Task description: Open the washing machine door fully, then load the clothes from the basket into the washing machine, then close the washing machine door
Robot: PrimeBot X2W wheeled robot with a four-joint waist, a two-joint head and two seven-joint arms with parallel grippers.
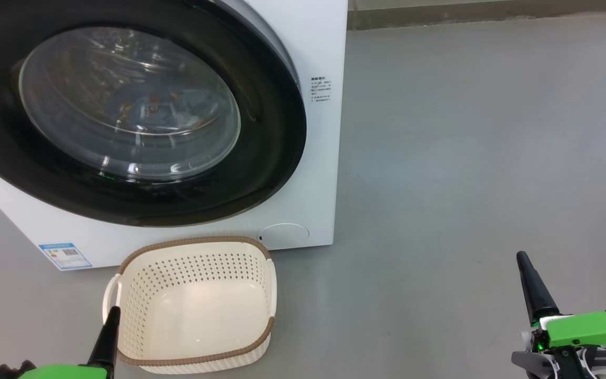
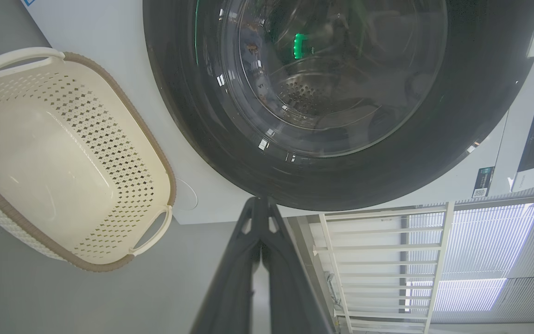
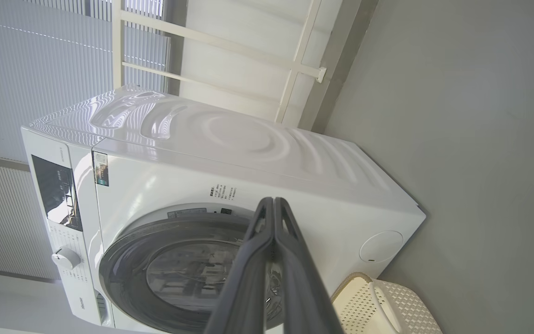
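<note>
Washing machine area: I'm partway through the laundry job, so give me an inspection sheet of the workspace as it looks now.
Surface: grey floor, smooth and bare.
Job's things: washing machine door looks shut against the washing machine; clothes show as blue and orange patches behind the glass; basket stands empty on the floor in front of the machine.
Clutter: nothing seen.
Grippers: left gripper is shut and holds nothing, raised in the air, pointing at the machine; right gripper is shut and holds nothing, over open floor to the right.
Cables: nothing seen.
Surroundings: white railing and ribbed blinds behind the machine.
</note>
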